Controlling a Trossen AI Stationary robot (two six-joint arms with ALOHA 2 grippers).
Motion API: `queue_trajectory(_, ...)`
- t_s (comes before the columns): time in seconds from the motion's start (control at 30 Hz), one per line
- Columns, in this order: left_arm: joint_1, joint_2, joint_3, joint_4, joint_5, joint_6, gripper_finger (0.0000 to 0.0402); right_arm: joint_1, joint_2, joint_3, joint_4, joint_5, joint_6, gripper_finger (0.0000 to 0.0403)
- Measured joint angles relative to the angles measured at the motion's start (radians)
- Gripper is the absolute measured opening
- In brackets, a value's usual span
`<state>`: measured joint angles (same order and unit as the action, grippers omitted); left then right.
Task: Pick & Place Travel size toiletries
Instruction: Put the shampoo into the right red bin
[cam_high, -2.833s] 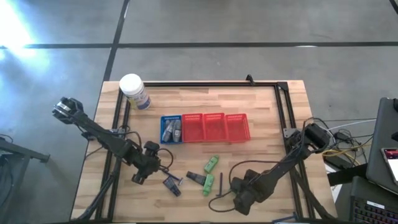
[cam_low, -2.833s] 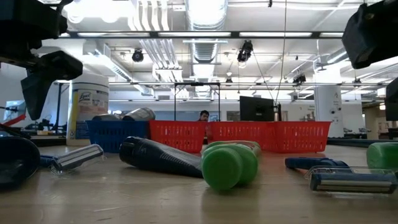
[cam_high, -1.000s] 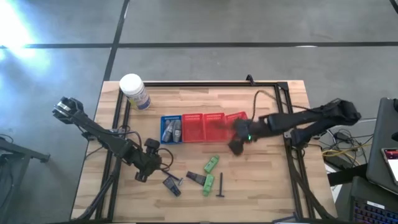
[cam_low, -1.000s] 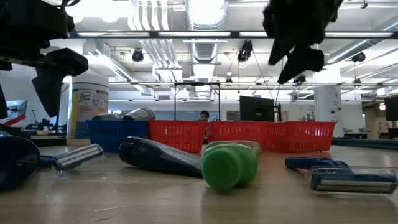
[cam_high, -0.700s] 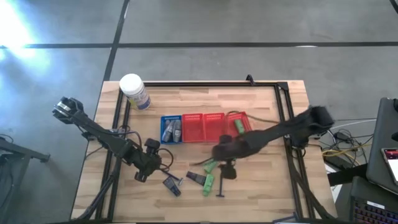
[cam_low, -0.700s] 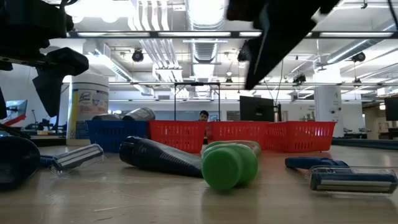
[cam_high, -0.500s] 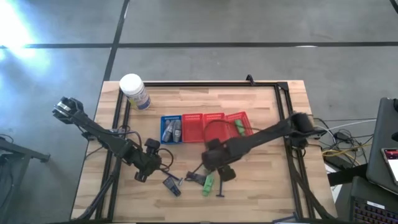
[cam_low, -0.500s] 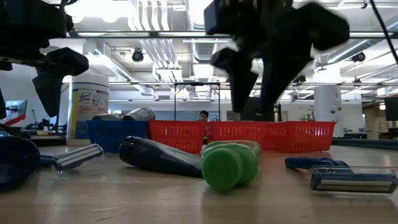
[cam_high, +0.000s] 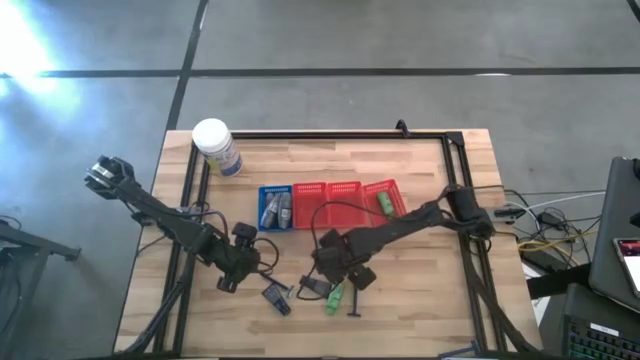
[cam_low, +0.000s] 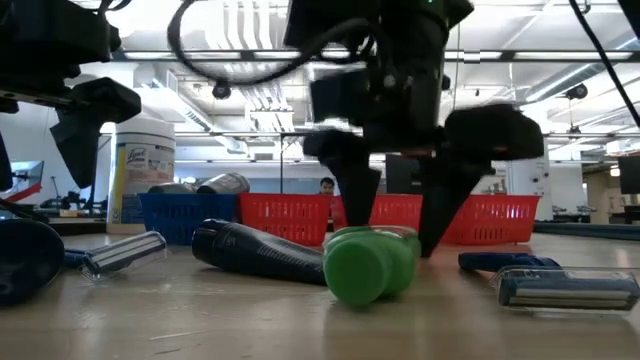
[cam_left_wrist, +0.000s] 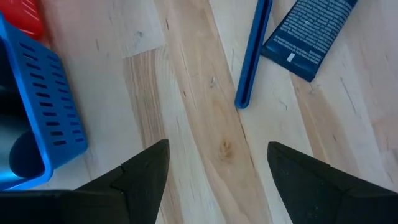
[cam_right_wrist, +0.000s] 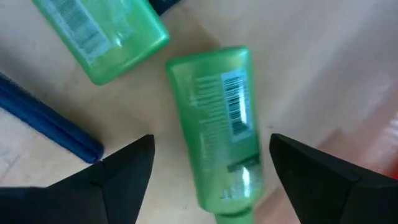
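My right gripper (cam_high: 337, 266) is open and low over the table in front of the red baskets. Its fingers stand on either side of a green bottle (cam_right_wrist: 224, 124) that lies flat on the wood, also seen in the low view (cam_low: 368, 262). A second green bottle (cam_high: 335, 298), black packets (cam_high: 277, 297) and a thin T-shaped stick (cam_high: 355, 300) lie close by. Another green bottle (cam_high: 383, 203) lies in the rightmost red basket. Grey tubes (cam_high: 275, 210) fill the blue basket. My left gripper (cam_high: 240, 258) waits open over bare wood near the blue basket.
A white-lidded jar (cam_high: 217, 147) stands at the far left corner. The blue basket (cam_left_wrist: 37, 124) and the row of red baskets (cam_high: 345, 218) sit mid-table. A blue stick (cam_left_wrist: 252, 56) and a dark packet (cam_left_wrist: 308, 28) lie ahead of my left gripper. A black frame (cam_high: 455, 175) borders the table.
My right gripper has swung from above the rightmost red basket toward the table's near left and come down around the green bottle on the wood. A green bottle now lies in the rightmost red basket.
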<state>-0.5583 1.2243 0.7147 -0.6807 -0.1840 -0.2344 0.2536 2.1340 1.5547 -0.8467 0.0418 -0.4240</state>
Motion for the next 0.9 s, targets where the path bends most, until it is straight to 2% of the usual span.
queue_trajectory(0.17, 0.0, 0.0, 0.0, -0.001, 0.0, -0.001, 0.0275, -0.039, 0.01, 0.0, -0.005, -0.092, 0.059, 0.0272)
queue_trajectory(0.43, 0.0, 0.0, 0.0, 0.0, -0.001, -0.001, 0.0275, -0.05, 0.004, 0.004, -0.048, -0.094, 0.163, 0.0149)
queue_trajectory(0.57, 0.0, 0.0, 0.0, 0.0, -0.001, -0.001, 0.0275, -0.043, -0.069, 0.007, -0.132, -0.095, 0.284, 0.0114)
queue_trajectory(0.7, 0.0, 0.0, 0.0, 0.0, -0.001, -0.001, 0.0275, -0.047, -0.243, -0.021, -0.165, -0.09, 0.544, 0.0125)
queue_trajectory(0.83, 0.0, 0.0, 0.0, 0.0, -0.001, 0.001, 0.0275, -0.121, -0.425, -0.108, -0.201, 0.008, 0.973, 0.0144)
queue_trajectory(0.9, 0.0, 0.0, 0.0, 0.0, -0.001, 0.001, 0.0275, -0.205, -0.506, -0.193, -0.23, -0.011, 1.188, 0.0144)
